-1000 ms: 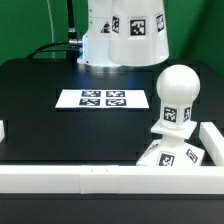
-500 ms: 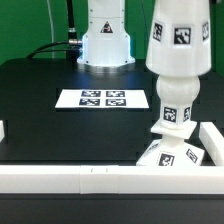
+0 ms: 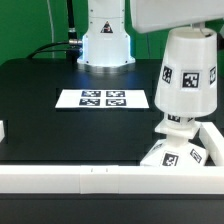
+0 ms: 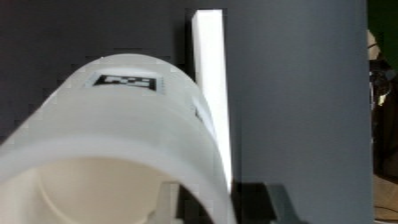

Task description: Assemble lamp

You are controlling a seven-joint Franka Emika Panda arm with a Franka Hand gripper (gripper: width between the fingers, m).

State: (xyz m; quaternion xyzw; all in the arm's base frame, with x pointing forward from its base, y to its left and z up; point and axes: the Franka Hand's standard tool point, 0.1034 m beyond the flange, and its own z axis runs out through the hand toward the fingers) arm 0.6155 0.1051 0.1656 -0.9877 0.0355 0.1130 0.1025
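Note:
The white tapered shade point(image 3: 190, 72) hangs tilted at the exterior view's right, its open end down over the bulb. Only the bulb's tagged neck point(image 3: 178, 121) shows below the shade; its round head is hidden. The neck stands on the square base point(image 3: 168, 155), which stands flat on the table by the white corner wall. My gripper point(image 4: 231, 205) is shut on the shade's wall point(image 4: 134, 130), one finger inside and one outside. In the exterior view the hand point(image 3: 172, 12) is above the shade and a grey finger shows at its top rim.
The marker board point(image 3: 103, 99) lies flat mid-table. A low white wall point(image 3: 80, 180) runs along the front and turns up the right side point(image 3: 212, 135). The robot's white pedestal point(image 3: 105, 40) stands at the back.
The shade has moved from the top middle to the right and down over the bulb, and it now covers the bulb's round head. Bulb and base have shifted slightly to the right.

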